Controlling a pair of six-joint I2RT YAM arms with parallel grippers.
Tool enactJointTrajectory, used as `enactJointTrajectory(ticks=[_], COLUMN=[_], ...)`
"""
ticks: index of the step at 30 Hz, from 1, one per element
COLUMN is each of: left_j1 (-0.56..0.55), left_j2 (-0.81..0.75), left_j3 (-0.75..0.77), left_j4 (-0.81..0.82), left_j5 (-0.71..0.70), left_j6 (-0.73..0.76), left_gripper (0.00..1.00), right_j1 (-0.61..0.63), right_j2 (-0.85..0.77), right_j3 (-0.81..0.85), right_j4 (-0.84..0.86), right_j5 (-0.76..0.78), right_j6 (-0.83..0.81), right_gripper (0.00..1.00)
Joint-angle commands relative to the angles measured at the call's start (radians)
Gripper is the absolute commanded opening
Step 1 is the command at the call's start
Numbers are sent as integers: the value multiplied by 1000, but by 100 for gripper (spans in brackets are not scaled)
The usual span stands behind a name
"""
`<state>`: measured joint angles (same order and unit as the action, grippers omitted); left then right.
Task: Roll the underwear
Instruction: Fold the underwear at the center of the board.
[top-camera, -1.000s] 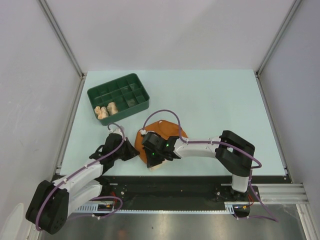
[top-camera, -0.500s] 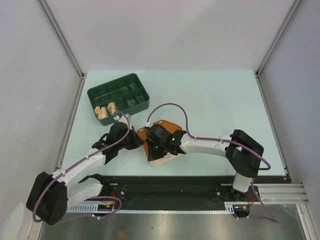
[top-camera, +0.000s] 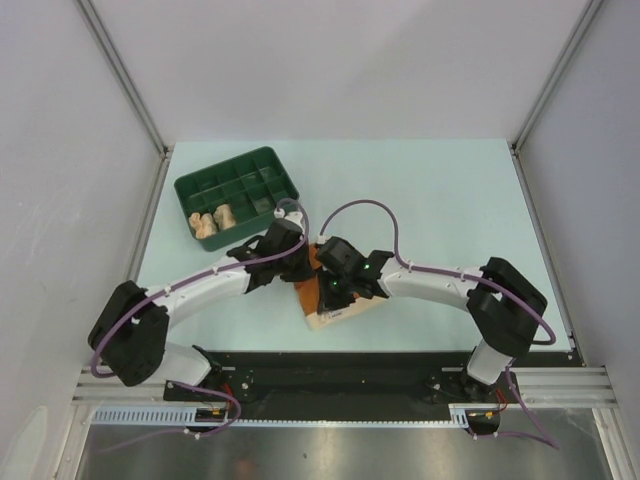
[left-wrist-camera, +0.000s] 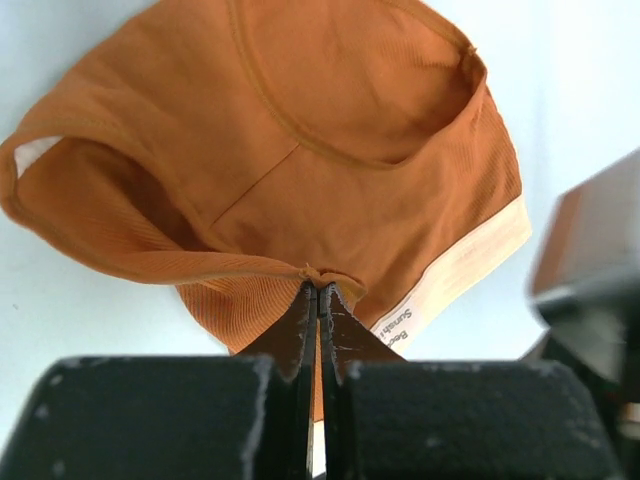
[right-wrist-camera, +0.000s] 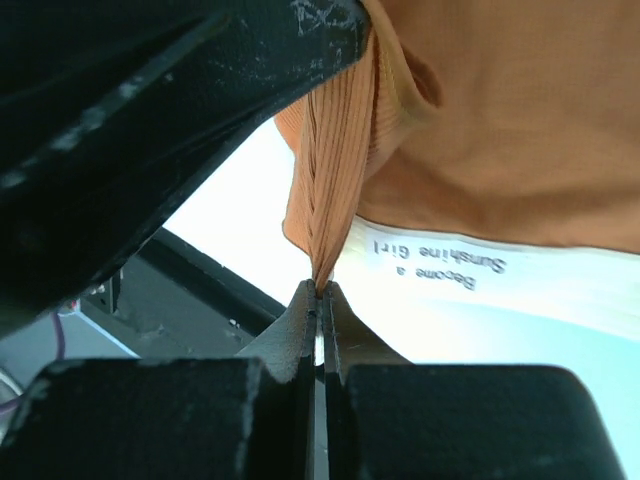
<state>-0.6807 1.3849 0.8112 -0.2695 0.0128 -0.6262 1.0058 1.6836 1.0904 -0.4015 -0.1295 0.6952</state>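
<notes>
Rust-orange underwear (left-wrist-camera: 350, 150) hangs bunched between the two arms at the near middle of the pale blue-green tabletop (top-camera: 440, 200), part of it lifted and its lower part reaching down to the surface. Its cream waistband (right-wrist-camera: 520, 280) carries small printed lettering and lies toward the near edge, under the right arm.

The left pincer (left-wrist-camera: 318, 290) is closed, its two black tips pressed together on a thin fold of the orange hem. The cloth spreads out beyond the tips with one leg opening gaping on the left. The right pincer (right-wrist-camera: 318, 290) is likewise clamped tight, nipping a gathered, ribbed pleat of the same garment just above the waistband. From above, the two pincers sit close together, facing each other over the cloth.

A dark green compartment tray (top-camera: 222, 165) stands at an angle on the far left of the tabletop, well apart from the held garment. In its near-left compartments sit a pale peach roll (top-camera: 204, 226) and a paler roll (top-camera: 224, 213), just beside each other.
</notes>
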Motion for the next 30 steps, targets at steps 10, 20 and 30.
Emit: enactJointTrajectory(ticks=[10, 20, 30], left_j1=[-49, -102, -132], left_j2=[121, 288, 364], left_j3=[201, 391, 463], left_j4=[-23, -96, -96], left_j5=[-33, -30, -30], left_j6=[40, 80, 85], left_gripper=[0, 0, 0], right_j1=[-105, -187, -249], right_j2=[-139, -193, -225], right_j3=[-63, -99, -139], right_j4=[-75, -126, -146], right_j5=[-25, -16, 1], right_j6=[-49, -85, -112], right_gripper=[0, 0, 0])
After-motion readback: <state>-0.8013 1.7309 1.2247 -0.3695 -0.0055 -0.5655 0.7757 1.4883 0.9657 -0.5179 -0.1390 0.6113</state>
